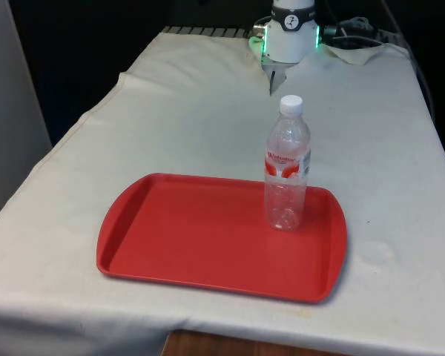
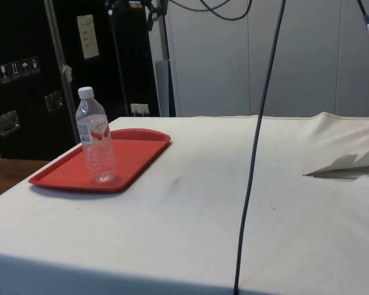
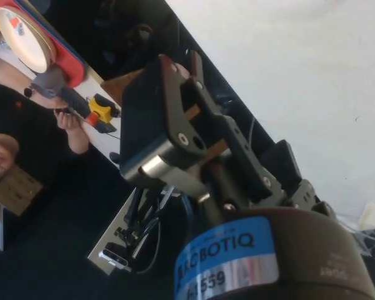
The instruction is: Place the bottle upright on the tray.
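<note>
A long rectangular table under a creased white cloth [image 1: 178, 126] carries a flat red plastic tray with rounded corners and a raised rim [image 1: 185, 237] near the camera end in the front view — in the side view the tray [image 2: 135, 147] lies close to the table's far corner. The cloth [image 2: 190, 203] is faintly smudged between the tray and the middle of the table, and it rucks into a raised fold [image 2: 347, 163] at the side view's right — well apart from the tray.
</note>
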You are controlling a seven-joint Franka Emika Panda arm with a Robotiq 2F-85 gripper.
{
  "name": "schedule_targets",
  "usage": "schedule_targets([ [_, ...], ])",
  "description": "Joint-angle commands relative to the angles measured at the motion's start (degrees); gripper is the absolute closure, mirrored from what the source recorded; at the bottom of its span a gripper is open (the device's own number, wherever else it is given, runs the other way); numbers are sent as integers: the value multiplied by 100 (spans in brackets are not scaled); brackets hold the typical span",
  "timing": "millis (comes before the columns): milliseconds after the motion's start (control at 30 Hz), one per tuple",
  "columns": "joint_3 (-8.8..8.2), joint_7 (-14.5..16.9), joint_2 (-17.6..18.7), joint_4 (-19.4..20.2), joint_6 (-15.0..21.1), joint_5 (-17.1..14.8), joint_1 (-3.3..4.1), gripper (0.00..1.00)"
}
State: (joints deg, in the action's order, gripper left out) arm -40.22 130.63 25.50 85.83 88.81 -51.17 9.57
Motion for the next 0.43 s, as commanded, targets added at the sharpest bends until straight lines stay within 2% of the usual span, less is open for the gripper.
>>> schedule_targets([
  [0,-52,63,-149,172,189,74,97,0],
  [100,-34,126,-206,252,172,63,92,0],
  [133,0,97,-132,160,23,11,29,0],
  [167,-29,132,-212,264,160,57,86,0],
  [400,6,138,-195,252,17,11,29,0],
])
